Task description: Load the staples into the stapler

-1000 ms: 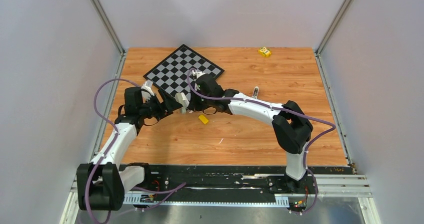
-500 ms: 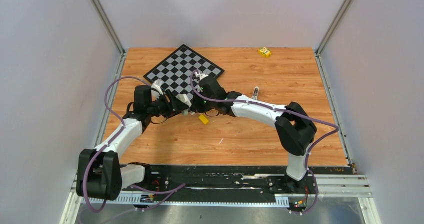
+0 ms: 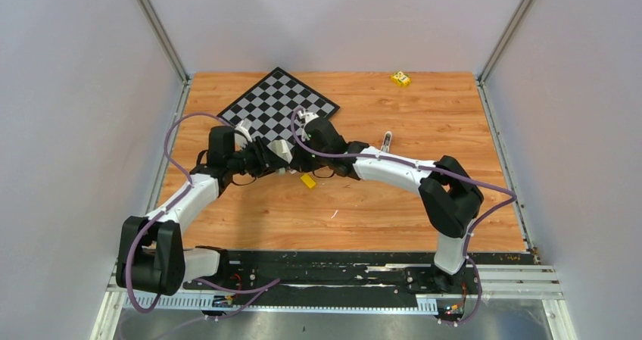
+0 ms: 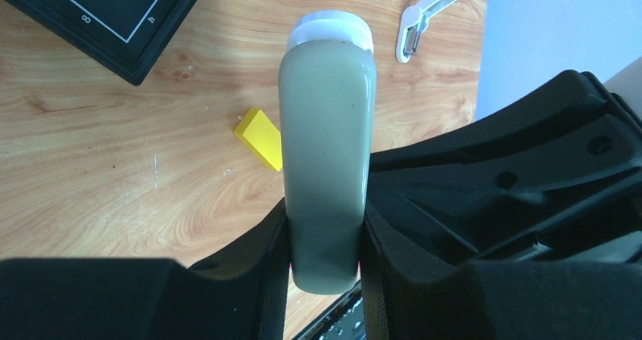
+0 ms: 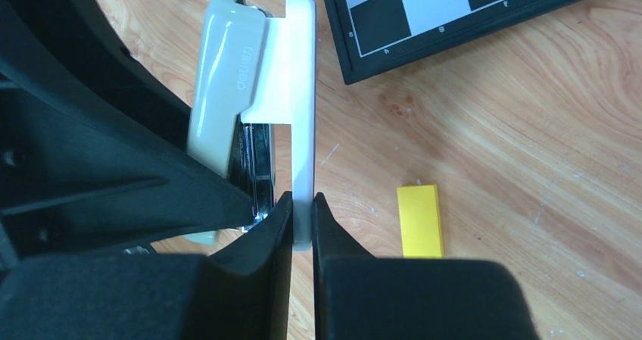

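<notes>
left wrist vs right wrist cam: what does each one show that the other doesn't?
Left wrist only: the stapler seen from its rounded top, pinched by the left gripper, and a white tool lying on the table.
Right wrist only: the stapler's side, with its white base in the right gripper, the shiny metal tray under the top, and lettering on the top.
Both: the stapler, the yellow block and a corner of the chessboard.
</notes>
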`<state>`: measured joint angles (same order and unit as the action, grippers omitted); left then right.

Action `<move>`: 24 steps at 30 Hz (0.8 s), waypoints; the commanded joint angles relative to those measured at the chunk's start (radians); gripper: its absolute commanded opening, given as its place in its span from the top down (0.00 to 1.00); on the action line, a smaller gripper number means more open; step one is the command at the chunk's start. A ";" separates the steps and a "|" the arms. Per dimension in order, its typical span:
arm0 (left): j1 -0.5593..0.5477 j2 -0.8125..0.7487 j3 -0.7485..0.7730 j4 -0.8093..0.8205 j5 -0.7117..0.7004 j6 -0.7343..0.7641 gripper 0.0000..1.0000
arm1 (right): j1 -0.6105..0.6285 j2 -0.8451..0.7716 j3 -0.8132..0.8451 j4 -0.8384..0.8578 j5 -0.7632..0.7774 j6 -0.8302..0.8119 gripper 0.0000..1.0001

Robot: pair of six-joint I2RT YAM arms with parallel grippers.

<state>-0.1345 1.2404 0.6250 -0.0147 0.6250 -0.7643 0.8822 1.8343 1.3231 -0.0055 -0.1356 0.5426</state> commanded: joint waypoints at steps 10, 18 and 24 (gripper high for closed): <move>-0.005 -0.010 0.171 -0.343 -0.057 0.250 1.00 | -0.131 -0.152 -0.256 0.069 -0.116 -0.273 1.00; -0.005 0.009 0.289 -0.402 -0.178 0.308 0.99 | -0.136 -0.237 -0.327 0.015 -0.190 -0.442 1.00; -0.005 0.037 0.309 -0.338 -0.191 0.309 0.95 | -0.136 -0.274 -0.346 -0.007 -0.328 -0.406 1.00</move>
<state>-0.1612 1.2438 0.9028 -0.4076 0.6090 -0.5144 0.7605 1.6024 1.0248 0.0853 -0.3431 0.1780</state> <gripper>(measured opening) 0.349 0.108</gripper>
